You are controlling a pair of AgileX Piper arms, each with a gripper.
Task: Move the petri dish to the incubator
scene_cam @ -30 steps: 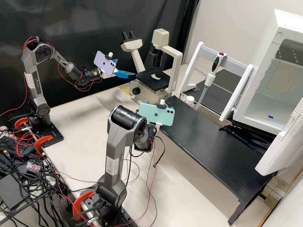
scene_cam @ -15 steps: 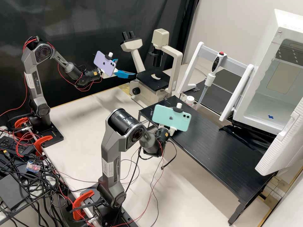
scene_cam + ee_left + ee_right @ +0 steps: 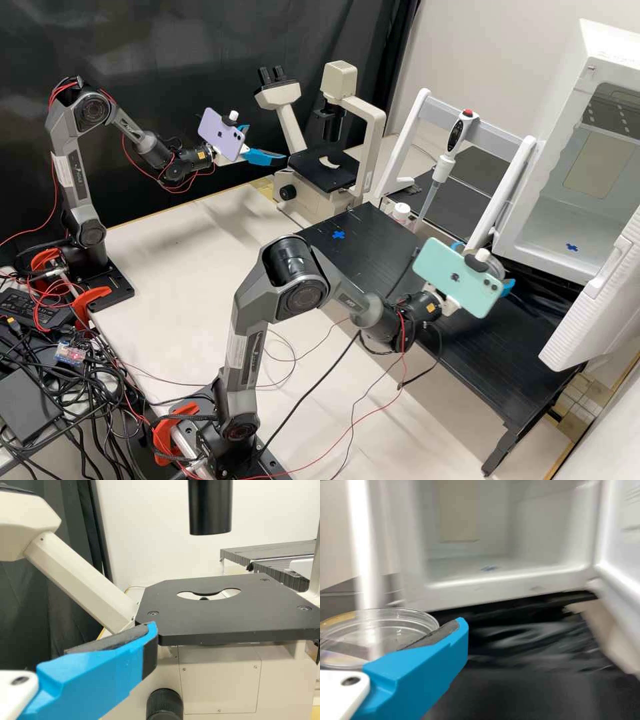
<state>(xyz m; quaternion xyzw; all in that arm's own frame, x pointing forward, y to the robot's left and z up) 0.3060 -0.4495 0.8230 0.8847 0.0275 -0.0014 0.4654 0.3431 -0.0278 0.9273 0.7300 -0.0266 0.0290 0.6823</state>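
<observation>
At far left, find the left tool [image 3: 267, 144] open, pinching nothing, beside the microscope [image 3: 325, 170]. Next, see a blue cross [image 3: 339, 235] by the left end of the black counter [image 3: 390, 247]. Farther right, find the petri dish [image 3: 405, 630] raised above the counter, near the long edge facing the incubator [image 3: 540, 257], pinched in the right tool [image 3: 490, 265]. Expect something light, stiff, slick-walled and easily cracked: best gripped gently at opposite points of the rim wall and kept level. Cannot tell about a lid. At far right, see the incubator's door [image 3: 600, 313] wide open, with a blue mark [image 3: 571, 247] inside. Probably mid-carry; next, clear the front lip, set down softly on the mark, then let go.
</observation>
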